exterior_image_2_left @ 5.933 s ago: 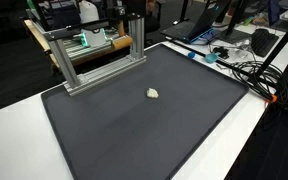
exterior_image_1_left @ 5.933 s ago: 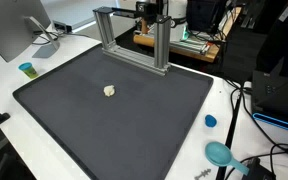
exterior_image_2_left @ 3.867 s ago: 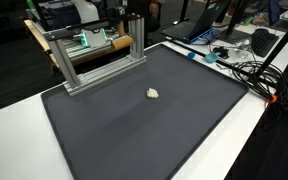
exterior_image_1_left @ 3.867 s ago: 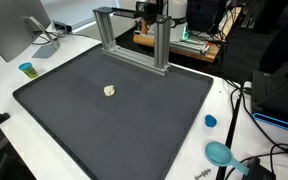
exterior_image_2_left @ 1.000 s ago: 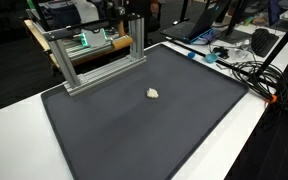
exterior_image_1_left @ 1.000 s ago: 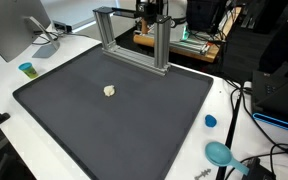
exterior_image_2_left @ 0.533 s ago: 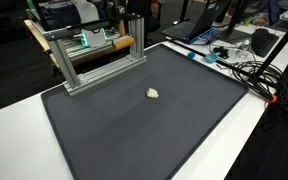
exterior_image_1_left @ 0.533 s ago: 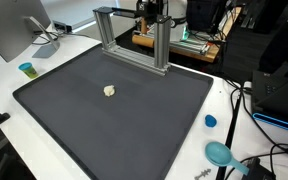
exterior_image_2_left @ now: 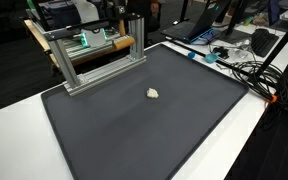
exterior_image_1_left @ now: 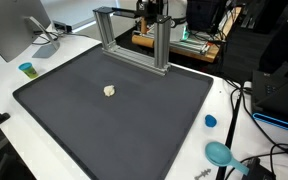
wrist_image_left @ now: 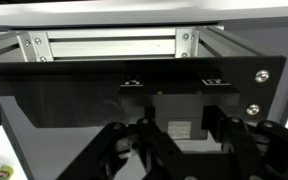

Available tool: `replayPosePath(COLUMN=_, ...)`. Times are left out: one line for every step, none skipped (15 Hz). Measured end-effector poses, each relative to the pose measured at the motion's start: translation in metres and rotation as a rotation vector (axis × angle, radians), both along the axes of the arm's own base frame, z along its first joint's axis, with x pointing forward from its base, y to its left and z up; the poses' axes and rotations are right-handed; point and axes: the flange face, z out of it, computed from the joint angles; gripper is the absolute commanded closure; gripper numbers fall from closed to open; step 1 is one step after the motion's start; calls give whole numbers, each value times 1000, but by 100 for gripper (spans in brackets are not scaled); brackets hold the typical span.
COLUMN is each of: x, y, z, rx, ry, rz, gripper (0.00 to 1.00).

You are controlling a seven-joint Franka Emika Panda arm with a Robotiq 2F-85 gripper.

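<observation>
Aluminium frame (exterior_image_1_left: 162, 45) is standing at the far edge of the black mat (exterior_image_1_left: 114, 125), upper middle of the picture in the first exterior view and upper left in the second, and the arm is hanging as a dark shape right behind its top bar. Is anyone seeing anything changing over these last few seconds? I'm flipping between the shots and getting nothing.

@OP yep, the arm has moved, though it's still now. On the mat, every shot is matching the older ones. The arm is now parked behind the frame, and the little pale lump (exterior_image_1_left: 109, 90) is lying alone on the mat, centre-left of the picture, well apart from it. In the wrist view the frame is filling the upper half, its rails running straight across, and the gripper (wrist_image_left: 176, 145) is poking in from the bottom edge. Its dark fingers (wrist_image_left: 144, 140) are looking spread apart with a black block between them, though it's all pretty murky down there.

OP again: so I'm reading it as the arm holding still now?

@OP that's how I'm judging it too — the hand is sitting empty, it isn't touching anything, and the black block between its fingers is the nearest thing to it. Since nothing is shifting on the mat, no work is getting started there. Off the mat, the small blue cup (exterior_image_1_left: 26, 69) at the left edge and the blue cap (exterior_image_1_left: 210, 121) at the right are sitting where they were as well.
</observation>
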Motion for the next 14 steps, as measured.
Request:
replayPosePath(x=0, y=0, z=0, rx=0, ry=0, rz=0, gripper=72)
replayPosePath(x=0, y=0, z=0, rx=1, ry=0, rz=0, gripper=69)
replayPosePath(x=0, y=1, z=0, rx=5, ry=1, rz=3, gripper=70)
replayPosePath(x=0, y=1, z=0, rx=6, ry=1, rz=3, gripper=74)
replayPosePath(x=1, y=-1, z=1, rx=8, ry=-2, rz=1, gripper=79)
replayPosePath(x=1, y=-3, z=2, rx=13, ry=-4, rz=0, gripper=79)
replayPosePath(x=1, y=-4, z=2, rx=15, ry=-3, rz=-1, gripper=79)
replayPosePath(x=1, y=-4, z=2, rx=16, ry=-3, rz=-1, gripper=79)
replayPosePath(x=1, y=-4, z=2, rx=17, ry=-3, rz=-2, gripper=79)
replayPosePath(x=1, y=-5, z=2, rx=19, ry=-4, rz=-3, gripper=79)
replayPosePath(x=2, y=-5, z=2, rx=21, ry=-12, rz=-8, gripper=79)
replayPosePath(x=5, y=-4, z=3, rx=24, ry=-40, rz=-23, gripper=79)
replayPosePath(x=10, y=-2, z=5, rx=27, ry=-78, rz=-39, gripper=79)
replayPosePath(x=14, y=-1, z=8, rx=28, ry=-117, rz=-52, gripper=79)
